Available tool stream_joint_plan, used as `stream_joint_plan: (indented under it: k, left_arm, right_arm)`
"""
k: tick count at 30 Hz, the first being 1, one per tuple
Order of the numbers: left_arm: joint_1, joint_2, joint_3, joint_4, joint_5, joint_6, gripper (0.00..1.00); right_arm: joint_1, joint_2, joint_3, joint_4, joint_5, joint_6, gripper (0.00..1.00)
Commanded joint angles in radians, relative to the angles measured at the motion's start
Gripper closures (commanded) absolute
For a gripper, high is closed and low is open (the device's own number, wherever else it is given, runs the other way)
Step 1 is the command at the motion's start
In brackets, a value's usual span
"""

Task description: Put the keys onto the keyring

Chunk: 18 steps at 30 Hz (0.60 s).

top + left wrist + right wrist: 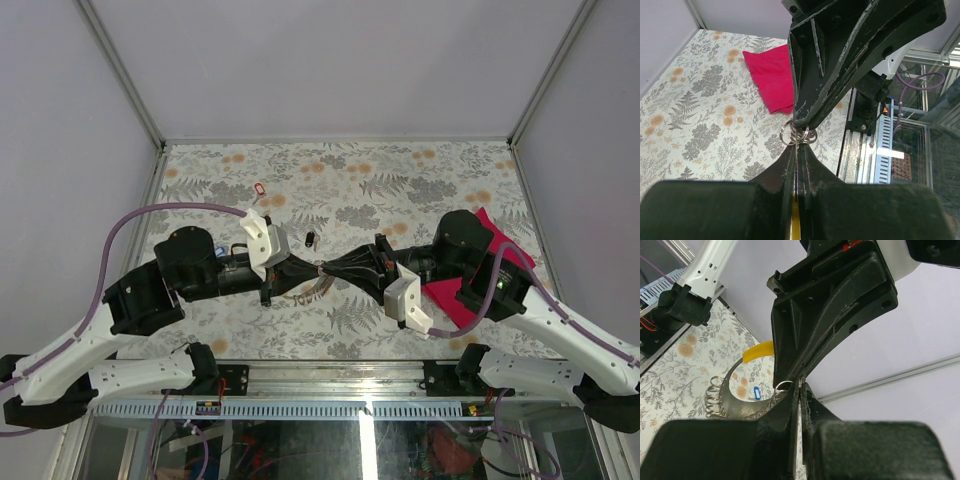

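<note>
Over floral surface (400, 190), in mid-air: pinching fully shut with left tool (799, 154) and right tool (800, 389), tip to tip, both nipping the keyring (791, 135). Lying loose beyond: red key (261, 188), black key (310, 238). Further right, magenta cloth (492, 232).

The left arm (60, 352), at lower left of the top view, and the right arm (585, 345), at lower right, share 1 build: white angular links dotted with small screw holes, bulky black joint housings and a white wrist bracket. A lilac cable (150, 209) loops along each. Their black jaws are scuffed with pale scratches and show recessed screw holes.
</note>
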Motion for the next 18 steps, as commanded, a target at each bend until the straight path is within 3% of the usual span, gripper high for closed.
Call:
stream_joint_plan:
  k: [1,9,18]
  left_arm:
    - [-0.006,0.002,0.005,0.031,0.014,0.011,1.0]
    - [-0.007,0.013,0.032,-0.045,0.005,0.047,1.0]
    - [-0.007,0.02,0.046,-0.071,0.019,0.054,0.96]
  right_arm:
    - [0.011,-0.033,0.028,0.004,0.003,0.044,1.0]
    - [0.011,-0.053,0.031,-0.054,0.027,0.076,1.0]
    - [0.01,-0.013,0.093,-0.106,0.035,0.358,1.0]
